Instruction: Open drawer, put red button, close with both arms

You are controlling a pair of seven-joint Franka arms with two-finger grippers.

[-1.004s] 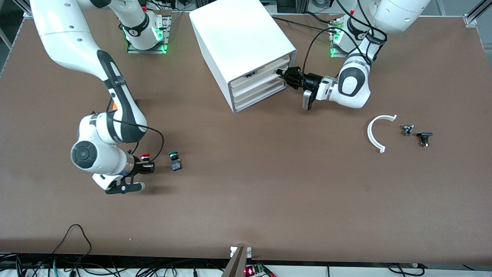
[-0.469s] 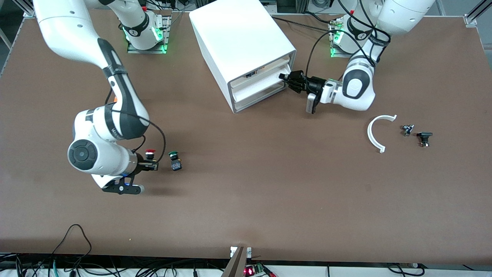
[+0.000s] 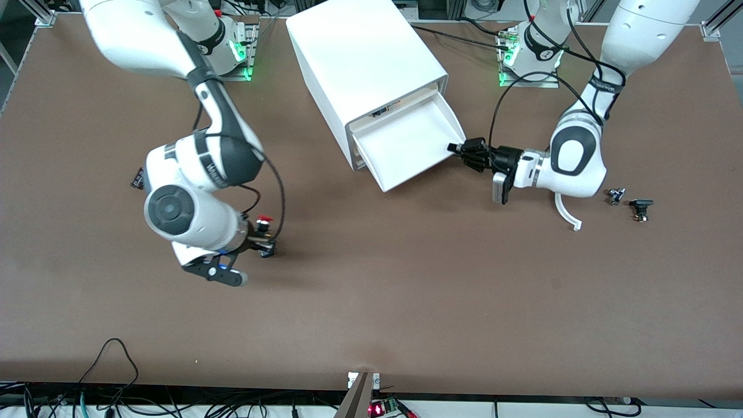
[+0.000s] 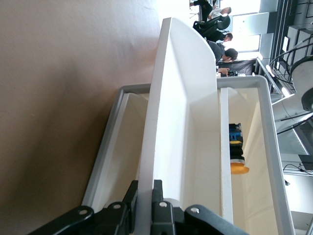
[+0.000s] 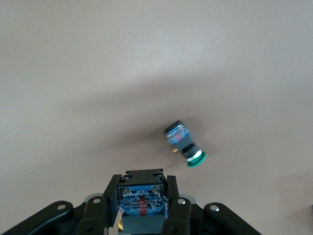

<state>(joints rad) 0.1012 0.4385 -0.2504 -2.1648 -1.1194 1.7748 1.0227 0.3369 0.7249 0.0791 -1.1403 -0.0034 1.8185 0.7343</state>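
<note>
Front view first: nearest the camera, toward the right arm's end of the brown tabletop (image 3: 406,302), the right arm's black two-finger gripper (image 3: 262,236) is up in the air, clamped on the small red-capped push-button with the black and blue body (image 3: 264,222). It hangs right over the green-capped twin button, which the right wrist view shows lying on its side on the tabletop (image 5: 185,144), well clear below the held one (image 5: 142,201).

Farther up, toward the left arm's end, a curved white plastic strip (image 3: 564,213) lies partly under the left arm, with two little dark parts (image 3: 616,195) (image 3: 640,208) just beside it.

Now the left arm's black gripper (image 3: 458,149): it is pinched onto the end corner of the wide, shallow white drawer's (image 3: 408,141) front panel, fingers (image 4: 159,208) closed on the edge. That drawer stands pulled well out of the big white boxy cabinet (image 3: 363,64), its tray bare and white inside.

Left wrist view shows an orange-capped button (image 4: 236,154) sitting in a compartment beside the open drawer.
</note>
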